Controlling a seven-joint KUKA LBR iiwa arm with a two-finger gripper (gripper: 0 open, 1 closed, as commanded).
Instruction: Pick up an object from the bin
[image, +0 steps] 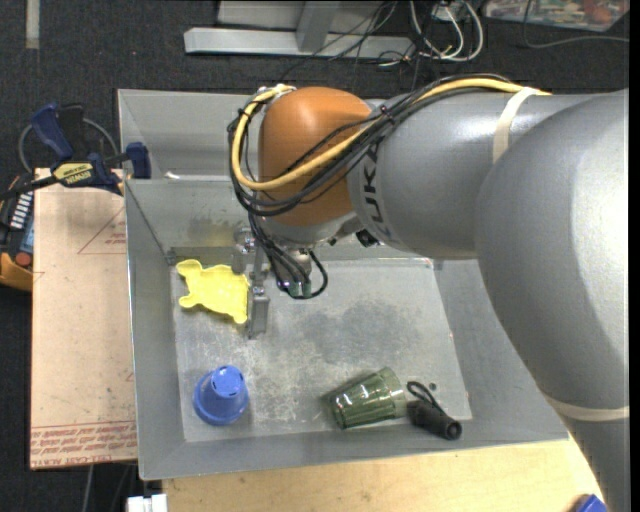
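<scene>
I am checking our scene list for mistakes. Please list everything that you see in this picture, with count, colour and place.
flat toy: one, yellow, upper left of the bin floor
cone-shaped piece: one, blue, lower left corner
cup: one, clear green, on its side, lower middle
stick-like thing: one, black, just right of the cup
bin: one, grey metal, middle of view
arm: one, silver grey, from the right
orange cover: one, on the wrist
gripper: one, grey, at the toy's right edge

Claw (258, 312) beside toy (213, 288) (back left); cup (365, 398) right of cone (221, 393).
</scene>
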